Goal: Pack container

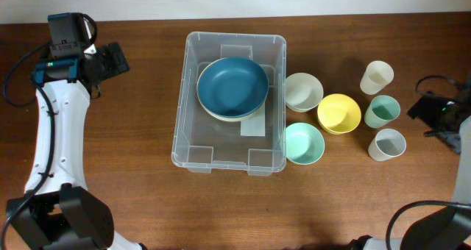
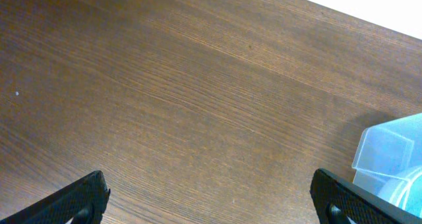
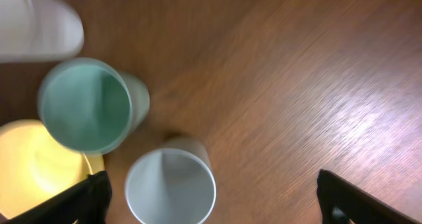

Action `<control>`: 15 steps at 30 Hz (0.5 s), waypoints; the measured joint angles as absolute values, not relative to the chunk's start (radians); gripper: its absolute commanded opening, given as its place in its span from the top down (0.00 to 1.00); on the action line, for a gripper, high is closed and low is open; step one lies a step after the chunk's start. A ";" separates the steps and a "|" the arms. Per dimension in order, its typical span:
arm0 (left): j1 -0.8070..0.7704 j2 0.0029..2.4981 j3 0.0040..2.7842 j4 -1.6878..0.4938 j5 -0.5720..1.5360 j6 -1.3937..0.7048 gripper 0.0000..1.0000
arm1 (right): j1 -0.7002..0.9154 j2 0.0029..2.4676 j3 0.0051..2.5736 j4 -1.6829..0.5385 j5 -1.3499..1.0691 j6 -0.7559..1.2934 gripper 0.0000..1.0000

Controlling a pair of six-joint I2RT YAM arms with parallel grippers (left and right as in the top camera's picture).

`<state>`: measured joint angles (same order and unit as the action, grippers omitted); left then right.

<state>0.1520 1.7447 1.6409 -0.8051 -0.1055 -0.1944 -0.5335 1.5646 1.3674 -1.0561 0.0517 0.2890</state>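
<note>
Stacked bowls (image 1: 232,87) inside container (image 1: 193,125); other bowls (image 1: 303,92), cups (image 1: 383,112) to its right

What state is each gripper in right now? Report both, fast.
Left gripper: open, jaws wide, holding nothing.
Right gripper: open, jaws wide, holding nothing.

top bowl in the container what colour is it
The top bowl is dark blue, seen best in the overhead view.

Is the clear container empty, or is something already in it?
Not empty. Overhead, a blue bowl sits inside the container, stacked on a paler bowl whose rim shows beneath.
</note>
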 measured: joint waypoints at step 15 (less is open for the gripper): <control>0.152 1.745 1.641 -0.805 -0.106 -0.194 0.00 | -0.533 1.579 0.997 -0.800 -0.014 0.294 0.76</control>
<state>0.1520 1.7447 1.6409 -0.8051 -0.1059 -0.1944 -0.5335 1.5787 0.9966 -0.8001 -0.0139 0.2943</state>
